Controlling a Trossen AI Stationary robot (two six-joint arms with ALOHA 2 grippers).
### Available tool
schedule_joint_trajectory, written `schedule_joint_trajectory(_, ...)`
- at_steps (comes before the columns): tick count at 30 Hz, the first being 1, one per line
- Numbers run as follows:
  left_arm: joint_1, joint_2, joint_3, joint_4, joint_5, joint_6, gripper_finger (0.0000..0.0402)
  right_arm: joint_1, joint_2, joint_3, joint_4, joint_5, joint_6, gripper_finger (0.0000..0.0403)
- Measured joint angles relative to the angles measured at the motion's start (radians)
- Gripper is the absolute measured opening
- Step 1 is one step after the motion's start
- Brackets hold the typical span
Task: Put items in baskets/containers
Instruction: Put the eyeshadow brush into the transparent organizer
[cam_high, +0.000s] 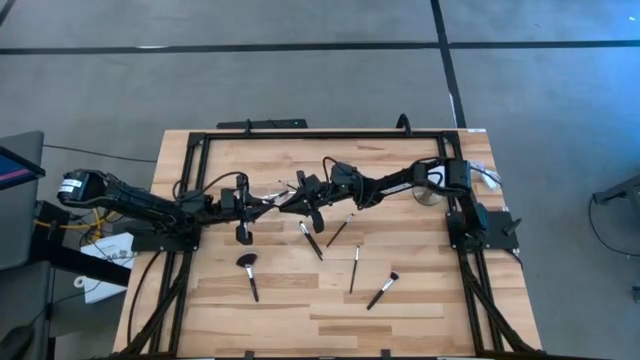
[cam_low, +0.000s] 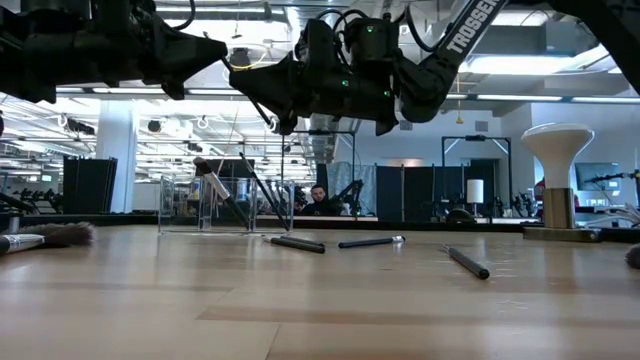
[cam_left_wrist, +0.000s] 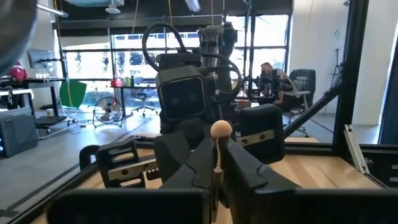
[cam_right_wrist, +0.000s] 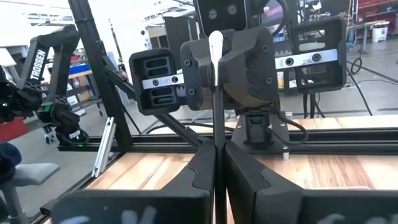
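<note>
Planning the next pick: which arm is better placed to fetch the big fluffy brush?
Left, probably. The fluffy brush lies on the left arm's side of the table, closer to the left gripper than the right gripper. Both are shut on a slim brush, which must go first.

White capitals "TROSSEN" on dark arm link (cam_low: 470, 27), low view, about 1 o'clock in frame, running diagonally upward. Same "TROSSEN" lettering on far arm link (cam_right_wrist: 38, 61), right wrist view, about 10 o'clock, reading vertically. No other legible text, numbers or labels on table, brushes or container.
</note>
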Motion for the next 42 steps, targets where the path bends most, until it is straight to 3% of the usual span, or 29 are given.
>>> schedule_joint_trajectory(16,0.001,-0.001,0.0,-0.018,-0.058,0.023,0.0024,-0.059,-0.023,0.0,-0.062,-0.018,0.08,0.0087)
schedule_joint_trajectory(22,0.0,-0.018,0.0,-0.068,-0.121,0.033,0.0015,-0.104,-0.114,0.0,-0.331,-0.042,0.009,0.0107)
schedule_joint_trajectory(26,-0.002,-0.073,0.0,-0.125,-0.212,0.052,0.0022,-0.116,-0.187,0.0,-0.574,0.054,-0.115,0.0121)
schedule_joint_trajectory(29,-0.002,-0.124,0.005,-0.195,-0.274,0.059,0.0018,-0.111,-0.226,-0.001,-0.654,0.137,-0.157,0.013)
schedule_joint_trajectory(33,-0.002,-0.188,0.054,-0.334,-0.305,0.06,0.0015,-0.1,-0.255,0.0,-0.676,0.154,-0.157,0.0138)
schedule_joint_trajectory(42,-0.002,-0.278,0.267,-0.862,-0.451,0.028,0.0017,-0.071,-0.256,-0.001,-0.687,0.154,-0.158,0.0141)
